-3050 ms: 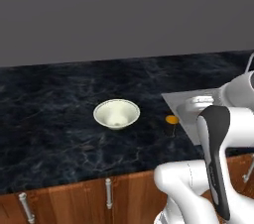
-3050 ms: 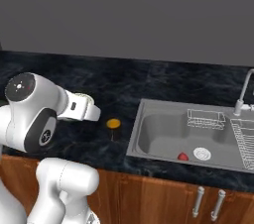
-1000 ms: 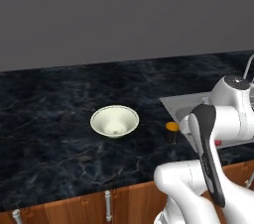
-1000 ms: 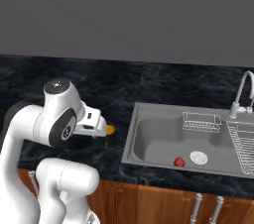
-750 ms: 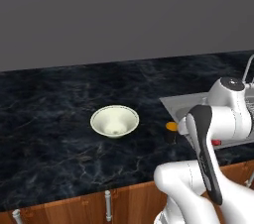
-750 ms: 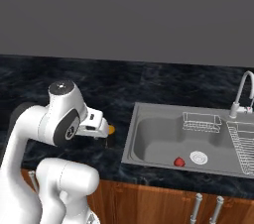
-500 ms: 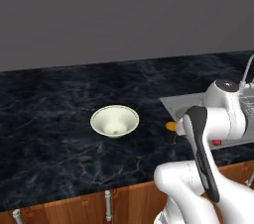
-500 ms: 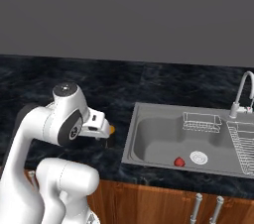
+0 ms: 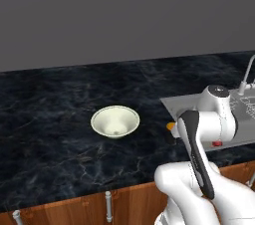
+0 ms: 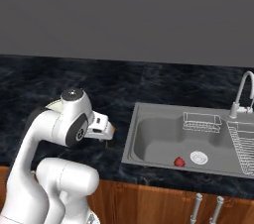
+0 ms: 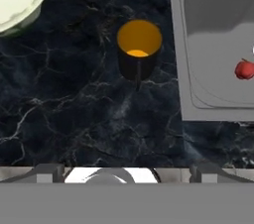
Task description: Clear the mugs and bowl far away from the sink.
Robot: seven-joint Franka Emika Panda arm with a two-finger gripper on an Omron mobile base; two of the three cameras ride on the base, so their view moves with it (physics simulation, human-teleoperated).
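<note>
Bowl (image 9: pixel 115 122) sits at left on the dark counter (image 9: pixel 50 134), upright, well apart from the sink (image 10: pixel 168 141). Its rim also shows at the top-left corner of the hand view.

Mug (image 11: pixel 139 48), dark with orange-yellow inside, stands upright on the counter between bowl and sink, just beside the sink's left edge. In the left base view only a sliver of its orange shows, past the arm.

Sink at right: a small red item (image 10: pixel 178 161) lies by the drain, with faucet (image 10: pixel 239 94) and wire rack at the far side. The teal mug I cannot place.

Risks, as I judge them: the mug is small and close to the sink lip. A descent that is off-centre could clip the rim, tipping it or knocking it toward the basin. The arm itself hides most of the mug from both base views, so alignment rests mostly on the hand view.

Gripper (image 10: pixel 105 130): jaws spread full wide, holding nothing and touching nothing. It hangs above the mug, which lies ahead along its line of sight.
</note>
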